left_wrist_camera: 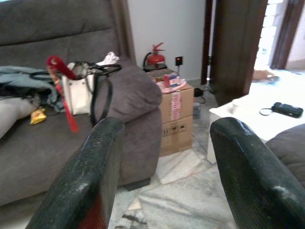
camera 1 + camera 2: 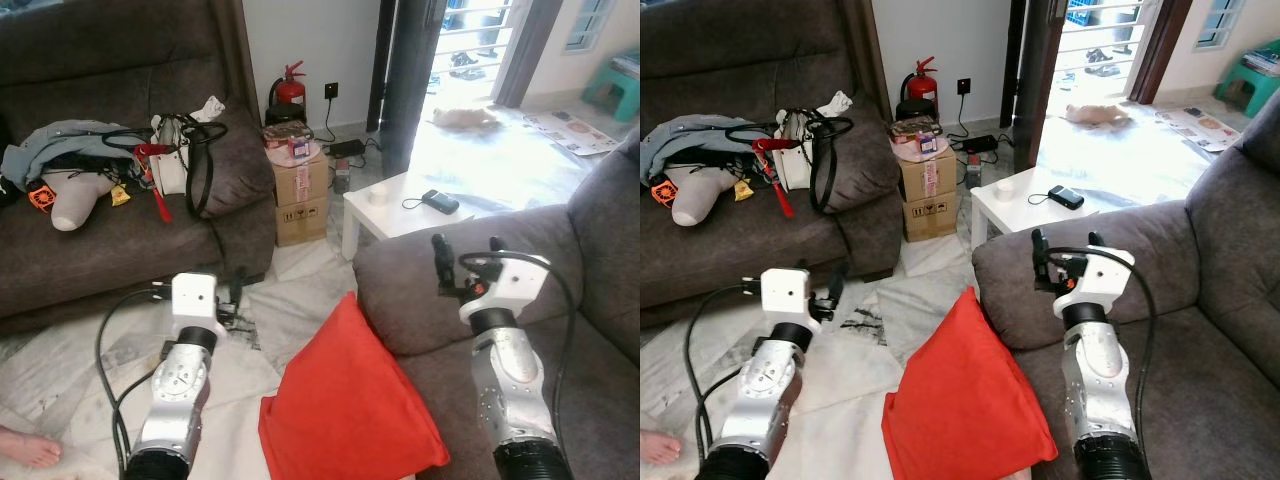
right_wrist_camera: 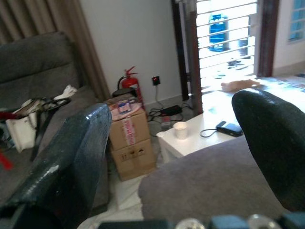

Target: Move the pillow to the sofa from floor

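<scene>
The red pillow (image 2: 345, 400) stands on its edge on the floor, leaning against the front of the grey sofa (image 2: 440, 290) on my right. It lies between my two raised arms. My left gripper (image 2: 232, 295) hovers over the floor just left of the pillow's top corner, open, with nothing between its fingers (image 1: 90, 181). My right gripper (image 2: 466, 250) is held above the sofa's armrest, right of the pillow, also open and holding nothing, its fingers (image 3: 66, 162) wide apart.
A second grey sofa (image 2: 110, 250) on the left carries bags and clothes. Stacked cardboard boxes (image 2: 300, 195), a fire extinguisher (image 2: 290, 90) and a low white table (image 2: 395, 210) stand ahead. A person's bare foot (image 2: 25, 450) rests on the floor at lower left.
</scene>
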Tool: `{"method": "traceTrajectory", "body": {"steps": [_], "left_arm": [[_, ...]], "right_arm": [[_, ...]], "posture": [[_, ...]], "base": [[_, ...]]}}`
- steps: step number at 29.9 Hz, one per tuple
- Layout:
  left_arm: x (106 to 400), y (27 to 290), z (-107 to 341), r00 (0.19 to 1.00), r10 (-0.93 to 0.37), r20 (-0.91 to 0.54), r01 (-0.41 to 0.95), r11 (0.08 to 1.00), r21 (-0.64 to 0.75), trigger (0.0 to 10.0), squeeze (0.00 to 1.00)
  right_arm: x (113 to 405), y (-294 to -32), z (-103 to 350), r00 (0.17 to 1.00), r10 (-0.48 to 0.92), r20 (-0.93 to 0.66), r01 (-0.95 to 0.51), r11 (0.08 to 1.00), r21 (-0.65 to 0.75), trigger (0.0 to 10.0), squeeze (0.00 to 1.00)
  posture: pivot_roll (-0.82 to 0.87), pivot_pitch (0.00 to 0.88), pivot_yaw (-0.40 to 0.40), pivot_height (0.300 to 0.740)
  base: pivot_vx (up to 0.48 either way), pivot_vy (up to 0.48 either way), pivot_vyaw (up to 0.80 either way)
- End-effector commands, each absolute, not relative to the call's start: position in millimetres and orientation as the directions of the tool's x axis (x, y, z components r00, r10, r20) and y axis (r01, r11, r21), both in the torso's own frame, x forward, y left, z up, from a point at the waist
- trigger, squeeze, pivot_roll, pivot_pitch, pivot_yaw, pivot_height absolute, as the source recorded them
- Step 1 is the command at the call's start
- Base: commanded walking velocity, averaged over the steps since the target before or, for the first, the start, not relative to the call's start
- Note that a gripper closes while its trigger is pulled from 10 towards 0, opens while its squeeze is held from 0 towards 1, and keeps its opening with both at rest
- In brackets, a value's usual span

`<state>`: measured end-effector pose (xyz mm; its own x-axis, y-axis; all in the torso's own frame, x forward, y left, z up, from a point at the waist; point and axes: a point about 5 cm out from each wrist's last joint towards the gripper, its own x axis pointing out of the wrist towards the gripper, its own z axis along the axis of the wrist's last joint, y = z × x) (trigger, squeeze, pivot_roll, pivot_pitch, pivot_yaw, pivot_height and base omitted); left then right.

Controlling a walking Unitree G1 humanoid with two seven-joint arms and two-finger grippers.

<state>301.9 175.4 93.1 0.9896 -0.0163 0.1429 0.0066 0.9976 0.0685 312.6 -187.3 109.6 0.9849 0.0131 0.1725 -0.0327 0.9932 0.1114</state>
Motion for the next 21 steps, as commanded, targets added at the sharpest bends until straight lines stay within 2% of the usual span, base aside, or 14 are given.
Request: {"method": "traceTrajectory", "body": {"steps": [1,15,21], "left_arm": [[302.2,178.6,97.6,0.987,0.01,0.159,-0.02,0.998,0.066,10.0,0.0],[296.6,161.0,88.1,0.992,0.001,0.128,-0.005,1.0,0.03,10.0,0.0],[298.0,163.9,95.7,0.989,-0.018,0.147,0.011,0.999,0.048,10.0,0.0]], "right_arm": [[316.6,-184.9,115.1,0.982,0.03,0.186,-0.052,0.992,0.112,10.0,0.0],[315.8,-196.0,117.4,0.981,0.028,0.19,-0.046,0.995,0.091,10.0,0.0],[321.0,-190.0,119.8,0.979,0.018,0.201,-0.041,0.993,0.114,10.0,0.0]], "posture": [[-0.09,0.029,-0.019,0.74],[-0.09,0.043,-0.021,0.74],[-0.06,0.047,-0.009,0.74]], "base": [[0.0,0.0,0.0],[0.0,0.0,0.0],[0.0,0.0,0.0]]}}
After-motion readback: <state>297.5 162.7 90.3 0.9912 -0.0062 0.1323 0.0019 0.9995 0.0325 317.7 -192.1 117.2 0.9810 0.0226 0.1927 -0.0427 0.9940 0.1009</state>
